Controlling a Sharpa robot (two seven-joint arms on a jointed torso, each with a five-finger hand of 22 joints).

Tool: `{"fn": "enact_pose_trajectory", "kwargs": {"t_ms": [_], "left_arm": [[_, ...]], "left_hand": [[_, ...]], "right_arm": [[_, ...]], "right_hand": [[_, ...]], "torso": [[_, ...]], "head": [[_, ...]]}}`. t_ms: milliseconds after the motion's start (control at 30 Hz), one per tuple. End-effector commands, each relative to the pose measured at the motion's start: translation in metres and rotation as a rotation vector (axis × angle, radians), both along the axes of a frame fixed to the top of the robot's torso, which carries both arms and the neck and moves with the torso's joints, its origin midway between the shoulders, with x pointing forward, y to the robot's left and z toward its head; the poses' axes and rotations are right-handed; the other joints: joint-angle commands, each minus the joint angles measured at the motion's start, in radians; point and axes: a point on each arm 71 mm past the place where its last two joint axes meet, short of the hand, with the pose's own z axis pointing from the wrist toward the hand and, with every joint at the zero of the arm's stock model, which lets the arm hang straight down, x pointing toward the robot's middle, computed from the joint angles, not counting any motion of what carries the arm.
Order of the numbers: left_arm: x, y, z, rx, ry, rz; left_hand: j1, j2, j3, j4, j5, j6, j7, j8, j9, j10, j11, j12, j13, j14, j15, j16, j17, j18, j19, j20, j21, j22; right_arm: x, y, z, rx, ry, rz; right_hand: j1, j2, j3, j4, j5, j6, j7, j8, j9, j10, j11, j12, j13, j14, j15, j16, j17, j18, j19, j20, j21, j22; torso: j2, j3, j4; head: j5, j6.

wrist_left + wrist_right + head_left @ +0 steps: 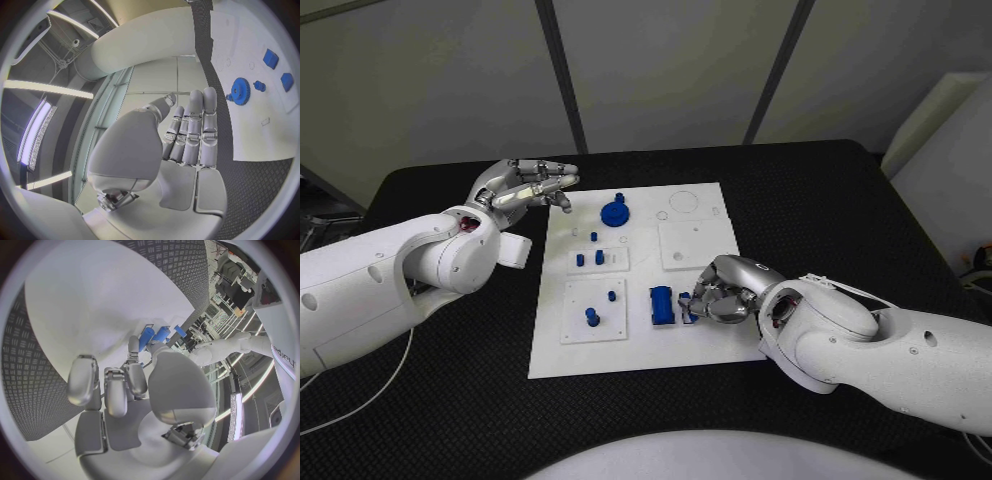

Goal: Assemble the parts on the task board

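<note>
The white task board (708, 345) lies in the middle of the black table. On it are a blue gear (615, 212), several small blue pegs (591, 258) standing in plates, and a blue rectangular block (662, 305). My right hand (721, 292) hovers over the board just right of the block. Its thumb and a fingertip pinch a small blue part (689, 306), seen between the fingertips (147, 336). My left hand (528, 185) hovers off the board's far left corner, fingers stretched out, holding nothing. The gear (240, 90) lies beyond its fingertips (201, 107).
Two raised white plates (594, 312) sit on the board's left half, two more pegs (591, 318) standing in the nearer one. A square plate (694, 243) and a ring outline (685, 202) are on its right half. Black table surface (444, 400) surrounds the board.
</note>
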Motion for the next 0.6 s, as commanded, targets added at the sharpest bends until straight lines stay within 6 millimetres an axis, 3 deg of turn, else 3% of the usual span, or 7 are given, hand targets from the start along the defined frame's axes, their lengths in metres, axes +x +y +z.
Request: {"fn": "enact_pose_trajectory", "kwargs": {"t_ms": [33,367,600], "left_arm": [[-0.0002,-0.0024,0.0009,-0.008,0.002,-0.018],[-0.0002,-0.0025,0.0007,-0.008,0.005,-0.021],[0.0001,-0.0022,0.0005,-0.007,0.007,-0.020]], "left_hand": [[-0.001,0.010,-0.003,-0.003,-0.005,-0.005,0.002,0.002,0.000,-0.009,-0.001,0.007,0.001,-0.007,0.000,-0.004,-0.001,-0.019,-0.008,0.000,-0.003,-0.001],[-0.001,0.010,-0.003,-0.003,-0.005,-0.005,0.002,0.002,0.000,-0.009,-0.001,0.007,0.001,-0.007,0.000,-0.004,-0.001,-0.019,-0.008,0.000,-0.003,-0.001],[-0.001,0.010,-0.003,-0.003,-0.005,-0.005,0.002,0.002,0.000,-0.009,-0.001,0.007,0.001,-0.007,0.000,-0.004,-0.001,-0.019,-0.008,0.000,-0.003,-0.001]], "right_arm": [[0.0003,0.0002,-0.0004,-0.003,0.005,0.000],[0.0012,0.0014,-0.0012,-0.004,0.006,0.002],[0.0008,0.0018,-0.0009,-0.004,0.005,0.006]], "right_hand": [[-0.013,0.000,-0.007,0.001,0.003,0.002,0.003,0.001,0.002,0.009,-0.001,0.006,0.029,0.103,-0.006,0.005,0.257,-0.015,0.004,-0.003,0.006,0.002],[-0.055,0.002,-0.048,0.001,-0.008,0.001,0.003,0.006,0.009,0.011,-0.001,0.010,0.034,0.103,-0.007,0.006,0.259,-0.016,0.005,-0.004,0.007,0.005],[-0.091,0.005,-0.088,0.002,-0.052,0.002,0.003,0.010,0.013,0.014,-0.001,0.014,0.040,0.103,-0.007,0.007,0.262,-0.016,0.006,-0.004,0.009,0.008]], "torso": [[0.000,-0.0001,-0.0001],[-0.001,-0.0007,0.0007],[0.000,-0.0002,-0.0004]], "head": [[0.001,0.000],[0.001,0.000],[0.003,-0.001]]}}
